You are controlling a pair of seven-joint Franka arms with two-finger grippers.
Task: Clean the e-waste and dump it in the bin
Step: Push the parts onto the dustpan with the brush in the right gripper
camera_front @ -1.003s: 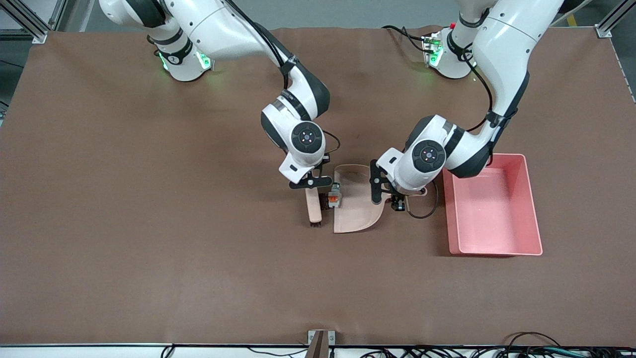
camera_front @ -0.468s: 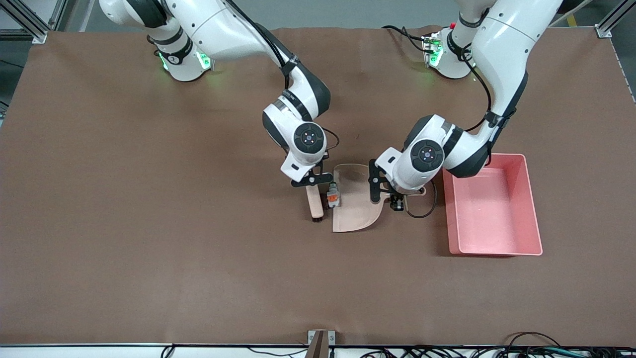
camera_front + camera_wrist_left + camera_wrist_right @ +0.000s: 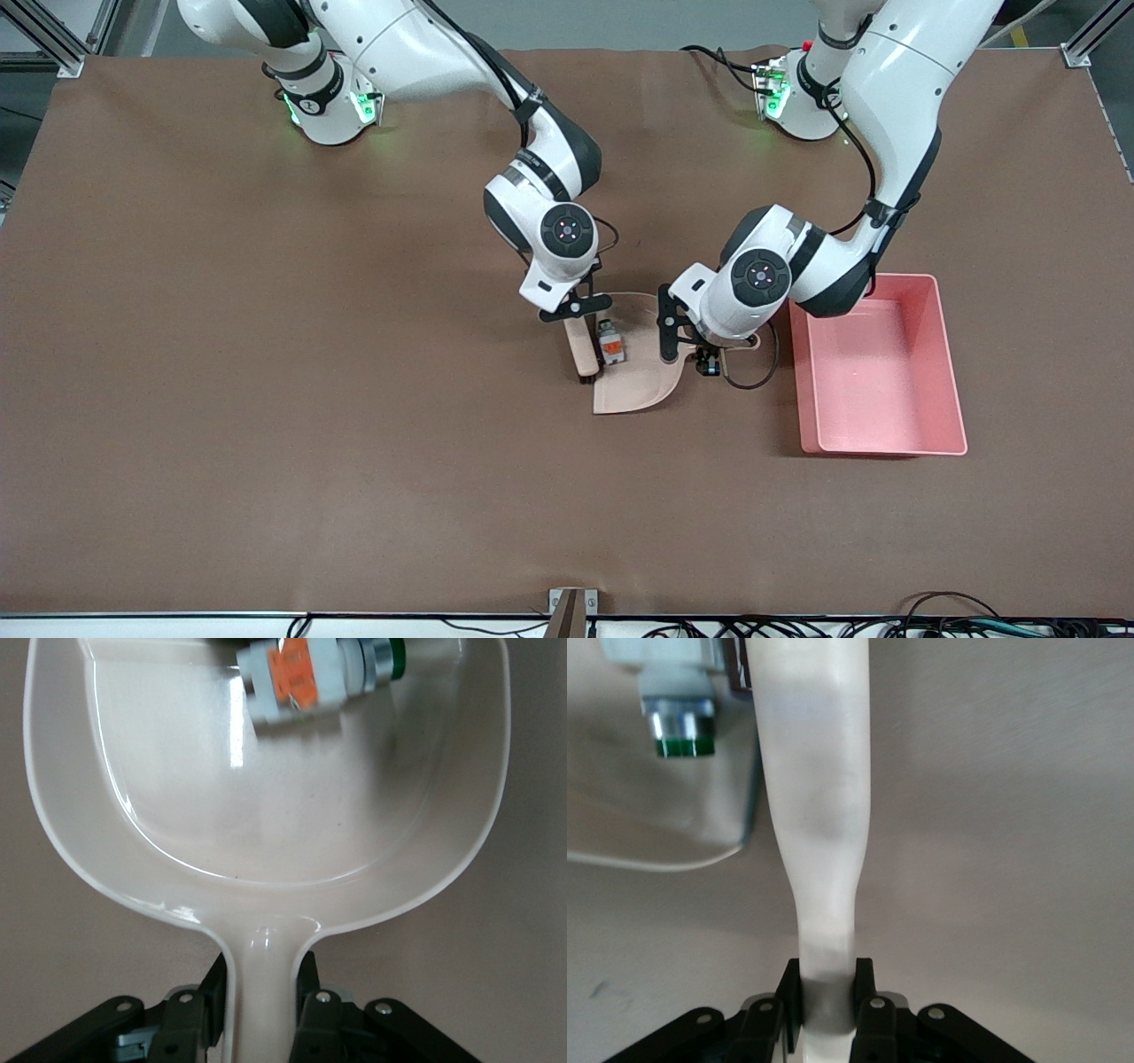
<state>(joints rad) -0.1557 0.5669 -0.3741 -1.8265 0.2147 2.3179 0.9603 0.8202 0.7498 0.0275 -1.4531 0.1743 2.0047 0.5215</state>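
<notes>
Could see only part of the dark maroon-black block, at the top edge of the right wrist view; the beige brush with the long handle (image 3: 581, 348) may have covered the rest, can't say. The white-grey component with green and orange marks (image 3: 312, 678) was cut off by the left wrist view's edge, and the beige plastic dustpan (image 3: 266, 815) ran out of frame too. From the front, the left arm's wrist hid most of the dustpan's handle (image 3: 751, 342), and the brush's bristles were too small to make out.
</notes>
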